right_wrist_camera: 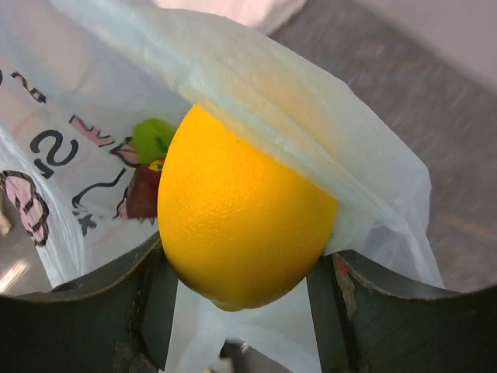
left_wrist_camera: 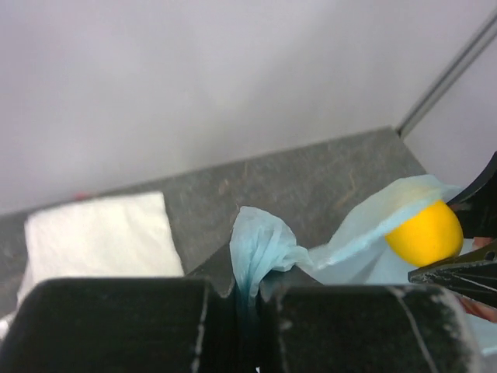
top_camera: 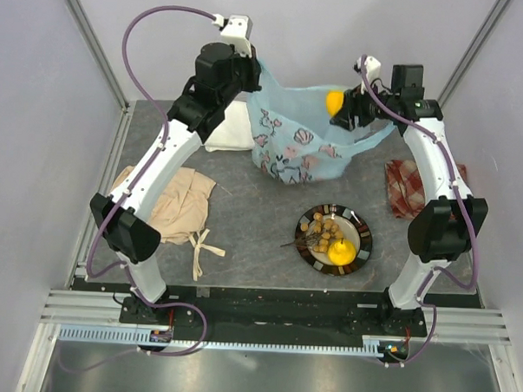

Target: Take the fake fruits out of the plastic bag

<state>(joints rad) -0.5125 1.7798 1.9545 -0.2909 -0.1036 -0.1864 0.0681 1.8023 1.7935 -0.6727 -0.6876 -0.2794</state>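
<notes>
The light-blue plastic bag (top_camera: 299, 137) with pink and dark print hangs above the back of the table. My left gripper (top_camera: 246, 84) is shut on its left handle loop (left_wrist_camera: 260, 241) and holds it up. My right gripper (top_camera: 345, 108) is shut on a yellow lemon (right_wrist_camera: 241, 221) at the bag's right edge, with the bag's rim draped over it; the lemon also shows in the top view (top_camera: 335, 101) and the left wrist view (left_wrist_camera: 425, 233). A green and a dark-red piece (right_wrist_camera: 147, 167) lie inside the bag. A tan berry cluster (top_camera: 319, 227) and a yellow fruit (top_camera: 342, 251) lie on the plate (top_camera: 360, 225).
A folded white cloth (top_camera: 225, 129) lies behind the left arm, also in the left wrist view (left_wrist_camera: 101, 233). A beige cloth (top_camera: 179, 201) lies at the left. A red checked cloth (top_camera: 409, 185) lies at the right. Frame posts and walls stand close around.
</notes>
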